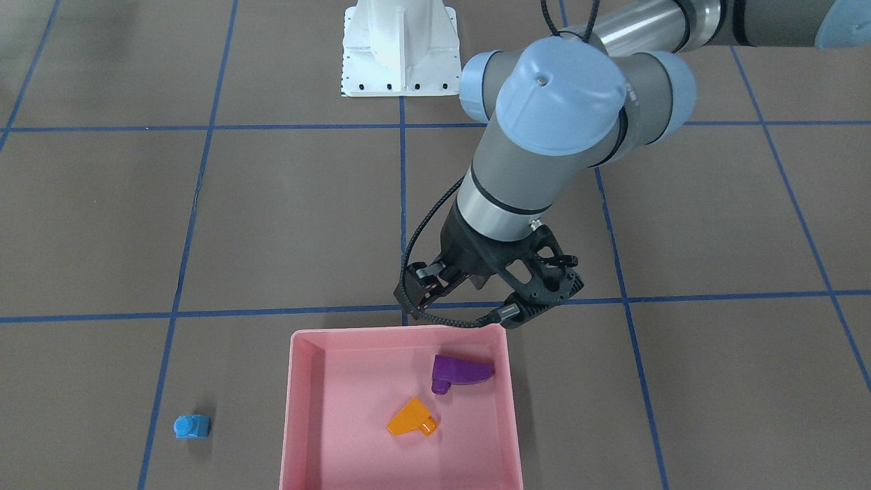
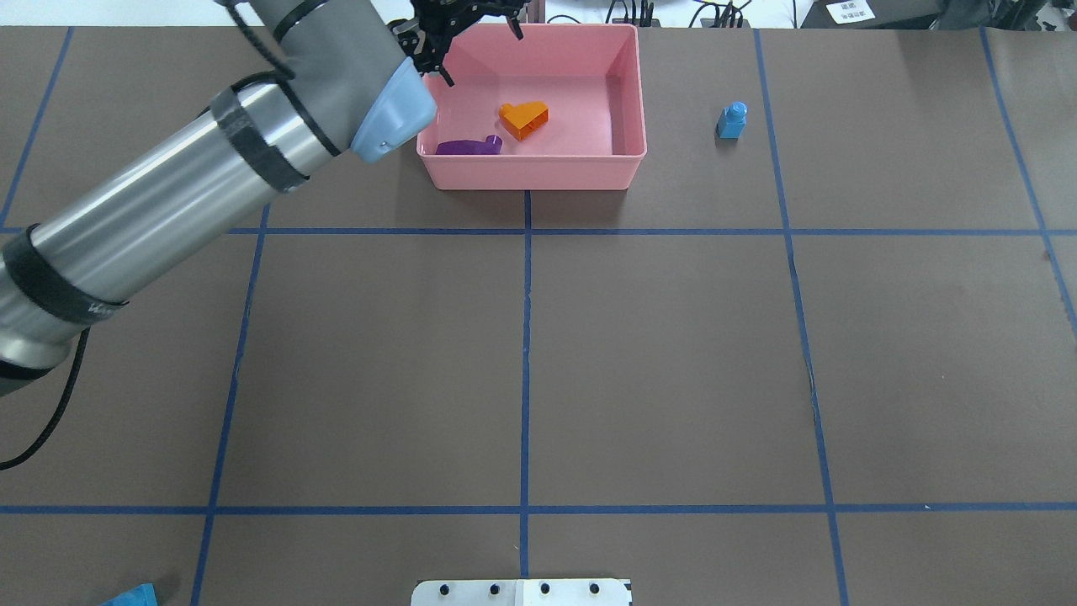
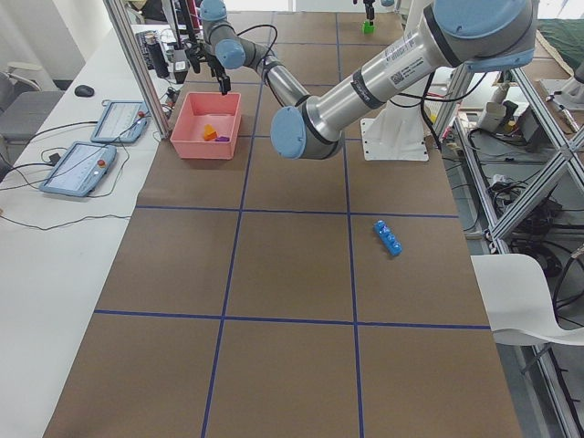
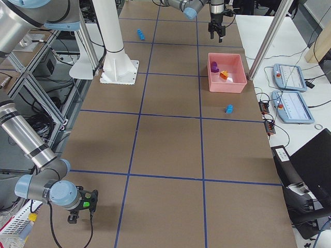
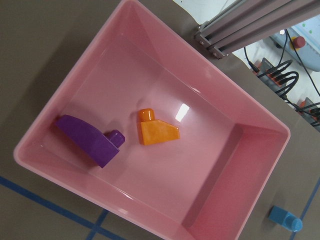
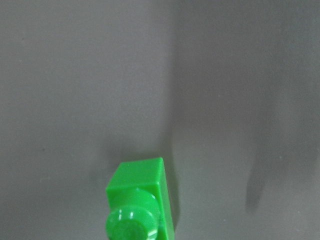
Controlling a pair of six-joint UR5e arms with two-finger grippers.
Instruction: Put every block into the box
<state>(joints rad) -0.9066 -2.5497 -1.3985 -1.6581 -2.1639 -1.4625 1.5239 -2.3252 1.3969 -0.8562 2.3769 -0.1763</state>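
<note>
The pink box [image 1: 294, 408] holds the purple sloped block [image 1: 460, 371] and the orange sloped block [image 1: 411, 417]; both show in the left wrist view [image 5: 90, 139] [image 5: 157, 131]. My left gripper [image 2: 480, 55] hangs above the box's left side, open and empty. The tiny blue block [image 2: 732, 120] sits on the table right of the box. The long blue block [image 3: 390, 237] lies near the robot's left side. The green block [image 6: 140, 202] sits on the table below my right gripper [image 4: 77, 212]; that gripper is open.
The white metal base [image 1: 400, 47] stands at the robot's side of the table. Blue tape lines grid the brown tabletop. Aluminium frame posts [image 5: 245, 25] and tablets [image 3: 82, 169] stand just beyond the box.
</note>
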